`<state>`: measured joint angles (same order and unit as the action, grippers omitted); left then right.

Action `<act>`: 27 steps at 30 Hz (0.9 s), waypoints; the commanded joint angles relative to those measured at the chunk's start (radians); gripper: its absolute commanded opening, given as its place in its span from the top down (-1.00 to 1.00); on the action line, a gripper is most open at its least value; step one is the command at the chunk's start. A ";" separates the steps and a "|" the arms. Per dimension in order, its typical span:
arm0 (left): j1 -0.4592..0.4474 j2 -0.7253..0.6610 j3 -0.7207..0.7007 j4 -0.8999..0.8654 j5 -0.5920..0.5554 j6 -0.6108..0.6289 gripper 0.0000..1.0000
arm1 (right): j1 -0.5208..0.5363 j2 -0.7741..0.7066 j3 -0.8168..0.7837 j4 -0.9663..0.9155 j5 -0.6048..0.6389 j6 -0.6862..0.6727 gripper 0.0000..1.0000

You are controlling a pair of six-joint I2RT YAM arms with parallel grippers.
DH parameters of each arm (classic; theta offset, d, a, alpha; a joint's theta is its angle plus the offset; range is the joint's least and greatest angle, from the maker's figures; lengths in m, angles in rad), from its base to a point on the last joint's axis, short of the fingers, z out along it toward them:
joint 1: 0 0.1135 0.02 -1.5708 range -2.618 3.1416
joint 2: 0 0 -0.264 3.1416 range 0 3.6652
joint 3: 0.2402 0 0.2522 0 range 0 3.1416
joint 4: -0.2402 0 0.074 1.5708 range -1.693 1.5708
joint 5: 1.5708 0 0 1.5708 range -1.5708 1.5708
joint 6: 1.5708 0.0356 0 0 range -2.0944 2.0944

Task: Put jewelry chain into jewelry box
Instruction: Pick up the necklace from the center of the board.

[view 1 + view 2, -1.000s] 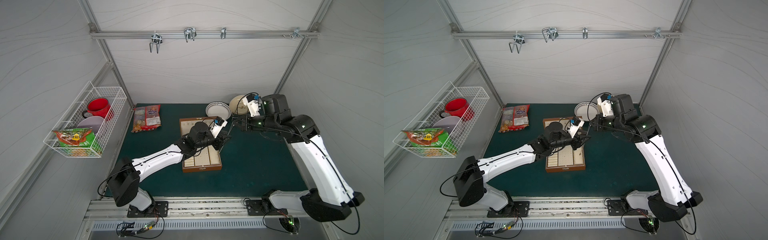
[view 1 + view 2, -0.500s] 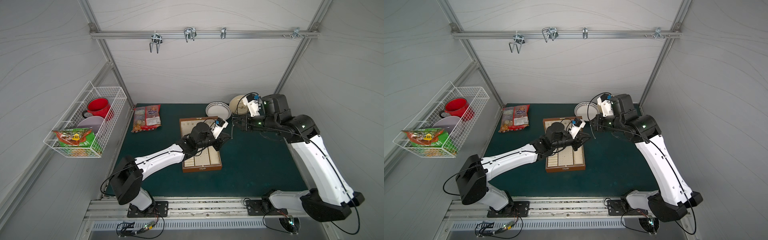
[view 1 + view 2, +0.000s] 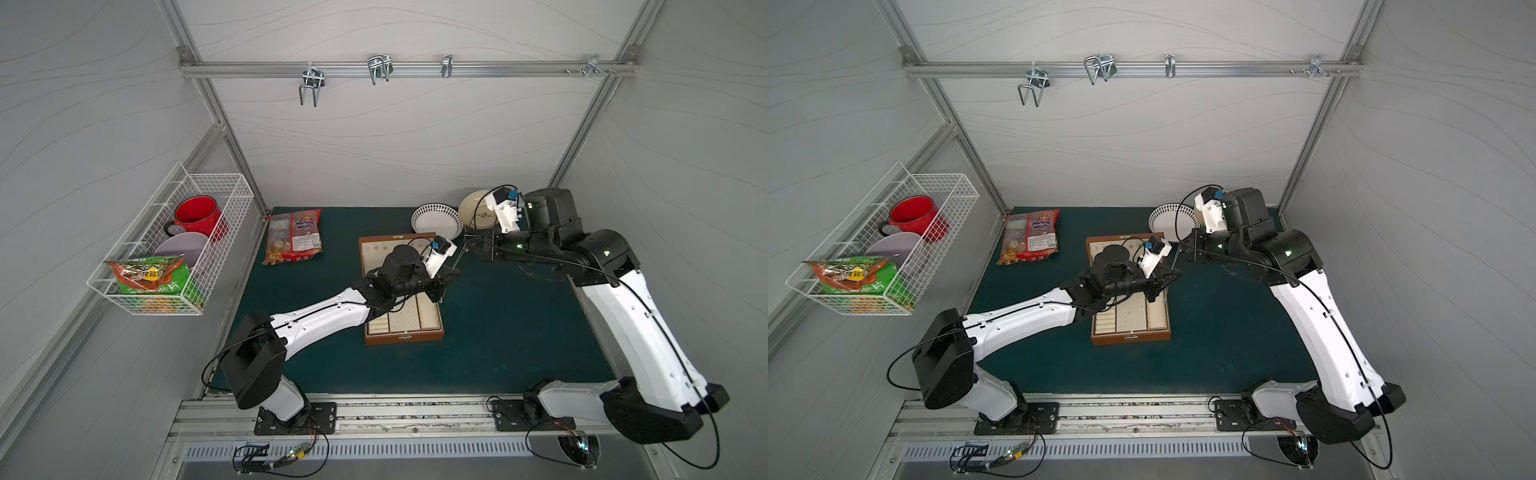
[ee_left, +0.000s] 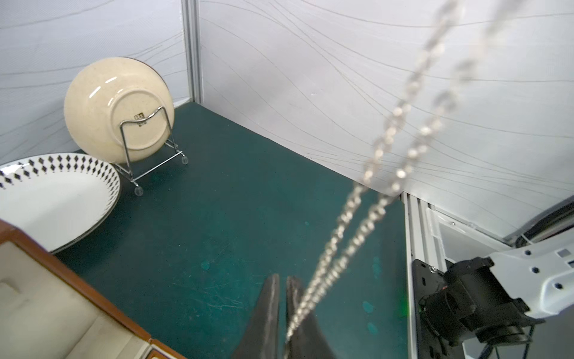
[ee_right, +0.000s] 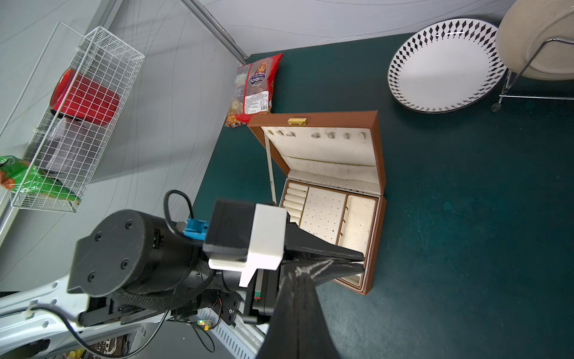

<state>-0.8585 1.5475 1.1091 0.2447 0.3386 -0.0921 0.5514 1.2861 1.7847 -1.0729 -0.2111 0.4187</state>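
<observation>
Left end effector point(image 4: 281, 281), wider before, now closing on jewelry chain point(image 4: 368, 175).

brown jewelry box point(image 3: 405, 337) flat on green bench point(image 3: 519, 332), lid thrown back, cream lining, small hooks in lid, compartmented tray. thin silvery jewelry chain point(image 4: 368, 174) doubled into two strands, strung in air by box's right edge.

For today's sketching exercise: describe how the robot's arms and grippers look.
The left arm and right arm: white shells, black joints, thin black cables. The left gripper and right gripper: black, tapered, each with a white camera block and blue plug.
</observation>
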 commanded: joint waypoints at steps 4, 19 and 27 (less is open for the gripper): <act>-0.004 0.017 0.041 0.050 0.010 0.002 0.98 | 0.004 -0.014 0.018 0.019 -0.011 0.005 1.00; -0.004 -0.058 0.035 -0.088 -0.071 0.051 1.00 | -0.105 -0.105 -0.194 0.156 -0.121 0.032 1.00; -0.002 -0.144 0.041 -0.334 -0.108 0.176 1.00 | -0.108 -0.184 -0.473 0.404 -0.229 0.059 1.00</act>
<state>-0.8585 1.4471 1.1091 -0.0006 0.2497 0.0128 0.4454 1.1297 1.3720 -0.8043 -0.3656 0.4583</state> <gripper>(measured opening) 0.045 0.054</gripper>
